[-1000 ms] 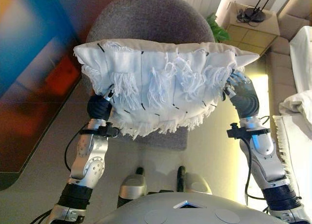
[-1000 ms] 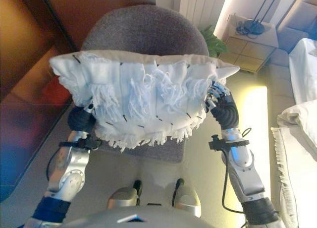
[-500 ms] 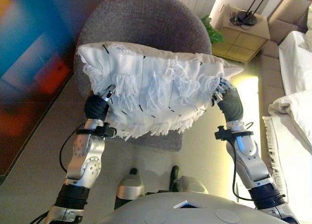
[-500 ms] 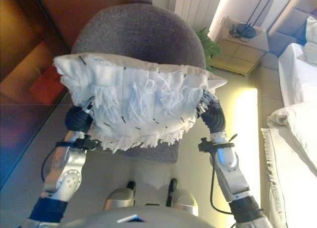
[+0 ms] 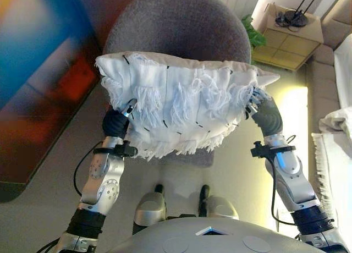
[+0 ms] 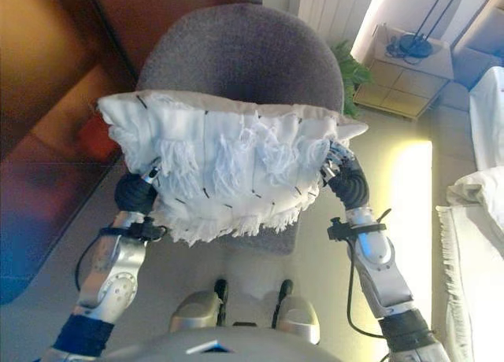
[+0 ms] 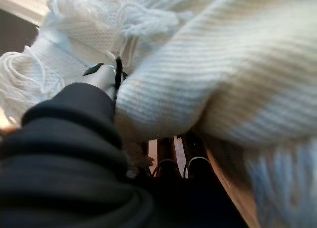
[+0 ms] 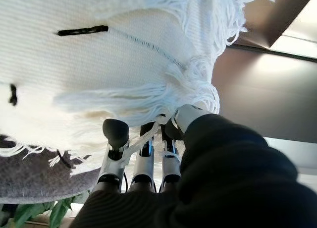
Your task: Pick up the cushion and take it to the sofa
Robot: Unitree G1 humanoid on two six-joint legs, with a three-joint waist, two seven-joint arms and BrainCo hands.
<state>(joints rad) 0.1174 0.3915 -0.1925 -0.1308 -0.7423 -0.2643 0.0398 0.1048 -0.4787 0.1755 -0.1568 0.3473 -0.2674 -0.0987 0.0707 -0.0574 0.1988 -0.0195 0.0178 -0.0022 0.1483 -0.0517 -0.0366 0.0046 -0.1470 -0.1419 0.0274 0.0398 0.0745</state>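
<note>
A white knitted cushion with fringes and short black stitches is held up in the air between my two hands, above the seat of a grey armchair. My left hand presses against the cushion's left underside, with one straight finger showing against the knit. My right hand presses against its right end, its fingers straight and tangled in the fringe. The cushion hides part of both hands.
The round-backed armchair stands straight ahead under the cushion. A light wooden side table with a lamp base and a green plant stands at the back right. White fringed bedding or upholstery lies along the right edge. A dark glossy wall panel runs on the left.
The whole picture has shifted sideways and back, so the camera has moved. The cushion stays held between both hands in the same way.
</note>
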